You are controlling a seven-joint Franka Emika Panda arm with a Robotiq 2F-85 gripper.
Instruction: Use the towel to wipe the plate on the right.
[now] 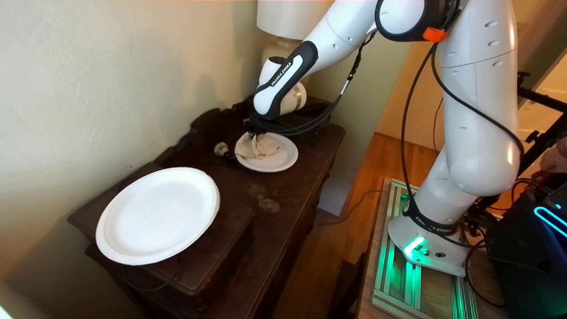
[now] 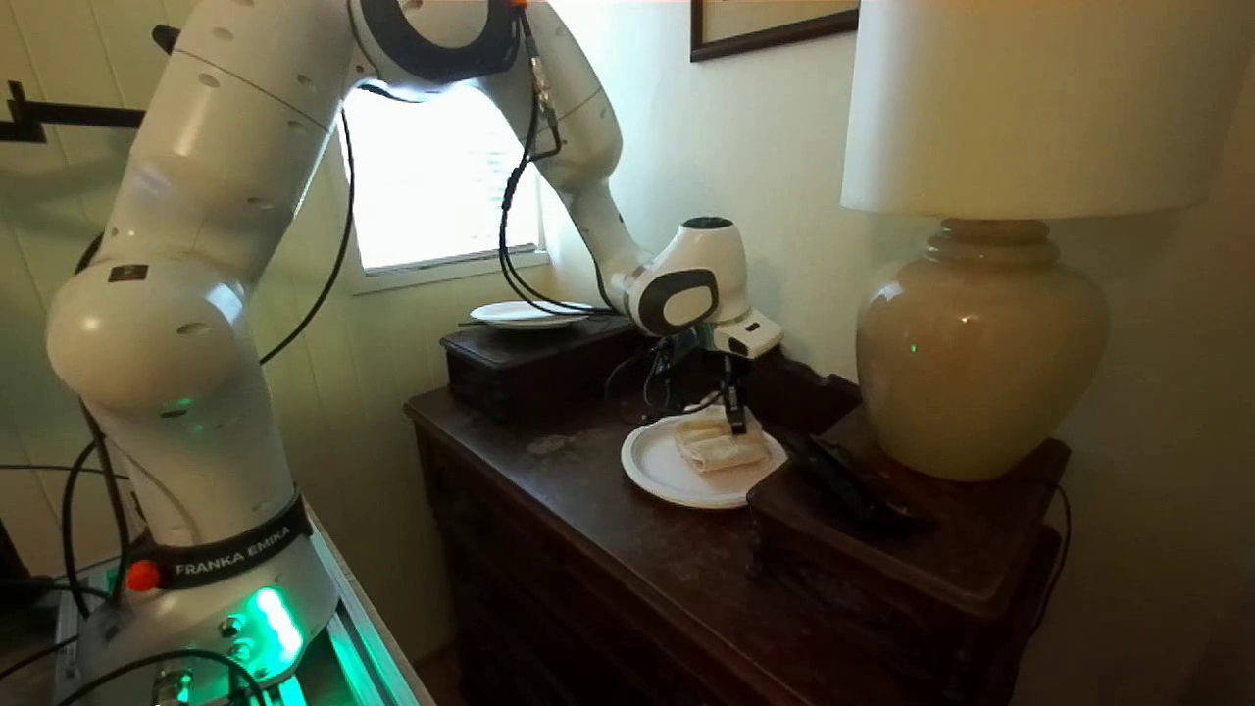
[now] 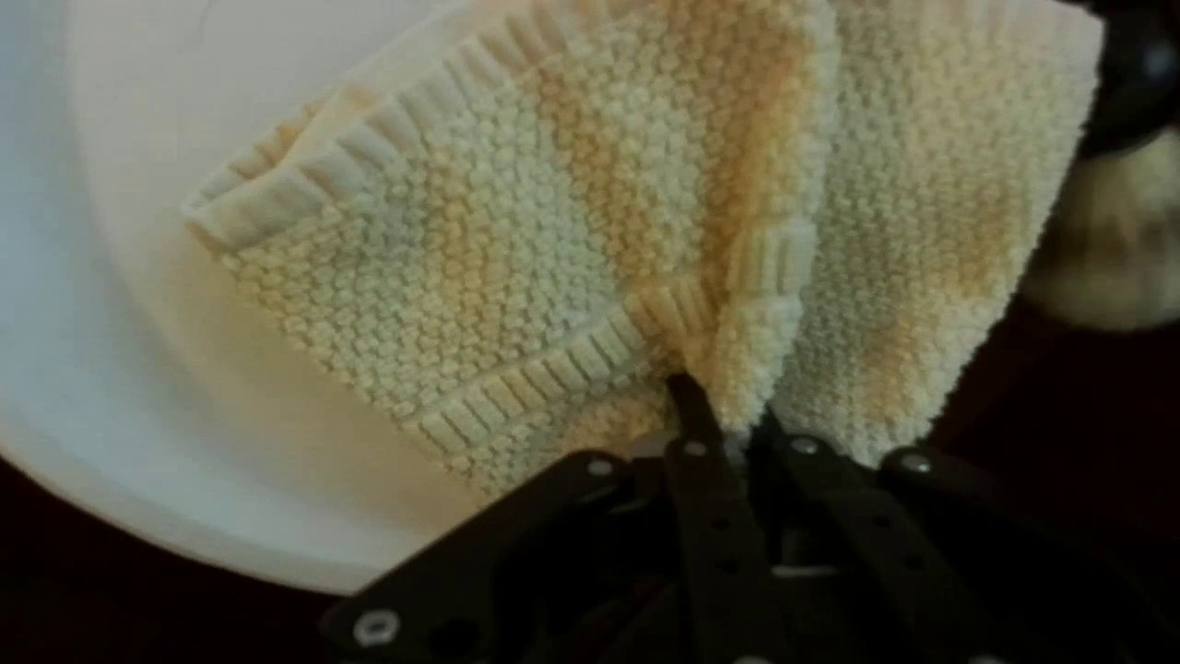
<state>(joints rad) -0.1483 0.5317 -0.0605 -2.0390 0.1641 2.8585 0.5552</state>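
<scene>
A beige textured towel [image 1: 264, 148] lies bunched on a white plate [image 1: 283, 163] on the dark dresser. Both also show in the other exterior picture, the towel [image 2: 721, 449] on the plate [image 2: 655, 471]. My gripper [image 1: 253, 134] points down at the towel, and it also shows from another side [image 2: 735, 424]. In the wrist view the gripper's fingers [image 3: 724, 410] are shut on a raised fold of the towel [image 3: 498, 249]. One side of the towel hangs over the rim of the plate [image 3: 175, 461]. A larger white plate [image 1: 159, 215] rests on a raised box section of the dresser.
A brush with pale bristles [image 1: 221, 149] lies beside the small plate and shows in the wrist view [image 3: 1115, 244]. A big lamp [image 2: 980, 363] and a black object [image 2: 853, 485] stand on the other raised section. The wall [image 1: 133, 88] runs behind the dresser [image 1: 283, 221].
</scene>
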